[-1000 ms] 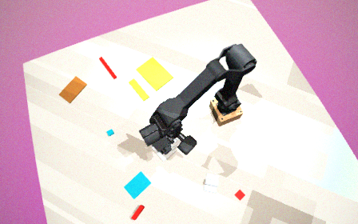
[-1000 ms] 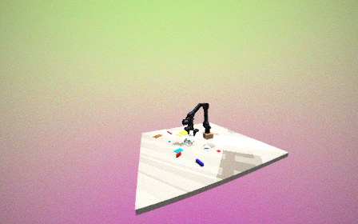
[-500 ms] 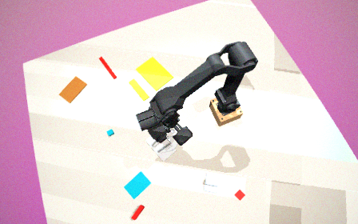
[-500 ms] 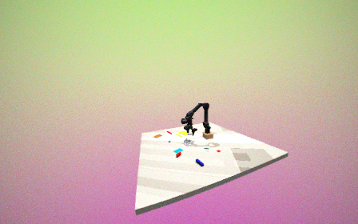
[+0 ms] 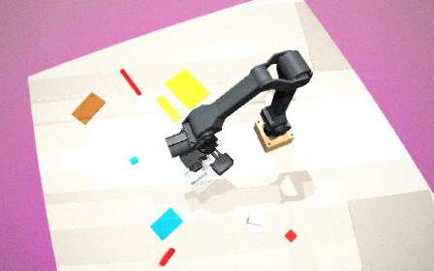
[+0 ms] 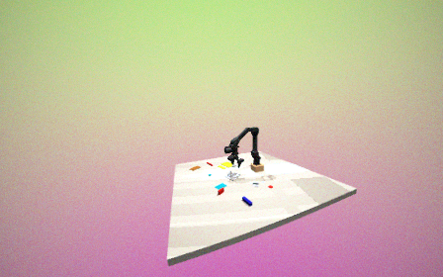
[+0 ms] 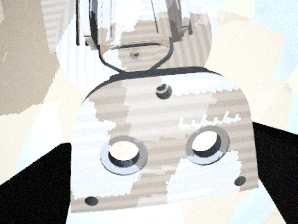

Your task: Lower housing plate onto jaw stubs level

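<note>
I have one gripper (image 5: 208, 165) (image 6: 236, 165) (image 7: 158, 141), and its two black fingers grasp one housing plate (image 7: 161, 117), one finger at each side edge. In my wrist view I count five round openings in the plate: two large ones with rims, side by side, and three small ones, one near the curved edge and two by the straight edge. Pale parts (image 5: 200, 180) (image 6: 232, 175) (image 7: 135, 30) lie beyond that curved edge; I hold the plate above the table (image 5: 111, 194) (image 6: 208, 218), near them, and cannot tell whether it touches them or make out the two stubs

Around me I count three red pieces: a thin bar (image 5: 131, 82) (image 6: 210, 164), a short rod (image 5: 167, 256) (image 6: 221, 191) and a small square (image 5: 291, 235) (image 6: 270, 187). Yellow makes two, a broad sheet (image 5: 187, 89) and a narrow strip (image 5: 168, 107). Cyan makes two as well, a rectangle (image 5: 167, 224) (image 6: 221, 186) and a tiny block (image 5: 134, 160) (image 6: 210, 175). There is one each of a brown rectangle (image 5: 88, 107) (image 6: 195, 168), a small white piece (image 5: 256, 220) and a blue rod (image 6: 247, 201). My arm stands on one wooden block (image 5: 273, 144) (image 6: 257, 168)
</note>
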You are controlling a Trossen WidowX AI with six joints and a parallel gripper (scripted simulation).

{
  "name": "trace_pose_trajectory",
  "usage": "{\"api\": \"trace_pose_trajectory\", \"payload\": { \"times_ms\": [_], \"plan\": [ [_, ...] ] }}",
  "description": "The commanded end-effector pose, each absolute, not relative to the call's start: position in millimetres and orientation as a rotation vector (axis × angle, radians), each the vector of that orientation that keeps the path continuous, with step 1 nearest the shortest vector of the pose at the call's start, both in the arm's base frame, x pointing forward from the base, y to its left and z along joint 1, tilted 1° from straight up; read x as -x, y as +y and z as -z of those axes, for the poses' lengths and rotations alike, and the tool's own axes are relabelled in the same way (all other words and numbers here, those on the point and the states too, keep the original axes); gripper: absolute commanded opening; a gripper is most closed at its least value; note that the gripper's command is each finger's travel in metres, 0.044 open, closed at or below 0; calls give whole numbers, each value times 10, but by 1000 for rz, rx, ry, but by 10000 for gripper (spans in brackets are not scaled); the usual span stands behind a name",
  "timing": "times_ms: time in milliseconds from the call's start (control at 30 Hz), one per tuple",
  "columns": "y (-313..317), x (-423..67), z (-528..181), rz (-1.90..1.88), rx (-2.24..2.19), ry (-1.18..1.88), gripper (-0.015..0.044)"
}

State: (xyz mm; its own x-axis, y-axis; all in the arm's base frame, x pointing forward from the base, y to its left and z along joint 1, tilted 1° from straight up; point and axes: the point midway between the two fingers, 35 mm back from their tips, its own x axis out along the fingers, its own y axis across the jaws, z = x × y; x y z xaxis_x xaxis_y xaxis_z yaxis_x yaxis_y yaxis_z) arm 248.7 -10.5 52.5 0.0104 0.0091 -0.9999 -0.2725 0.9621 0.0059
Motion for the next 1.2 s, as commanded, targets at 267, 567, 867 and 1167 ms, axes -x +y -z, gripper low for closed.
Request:
{"api": "trace_pose_trajectory", "payload": {
  "times_ms": [267,567,867,1167],
  "plan": [
    [-113,-2485,-520,-230,226,1548,351],
    [-81,-2462,-519,-230,225,1548,351],
    [-81,-2462,-519,-230,225,1548,351],
    [-80,-2462,-519,-224,218,1548,351]
  ]
}}
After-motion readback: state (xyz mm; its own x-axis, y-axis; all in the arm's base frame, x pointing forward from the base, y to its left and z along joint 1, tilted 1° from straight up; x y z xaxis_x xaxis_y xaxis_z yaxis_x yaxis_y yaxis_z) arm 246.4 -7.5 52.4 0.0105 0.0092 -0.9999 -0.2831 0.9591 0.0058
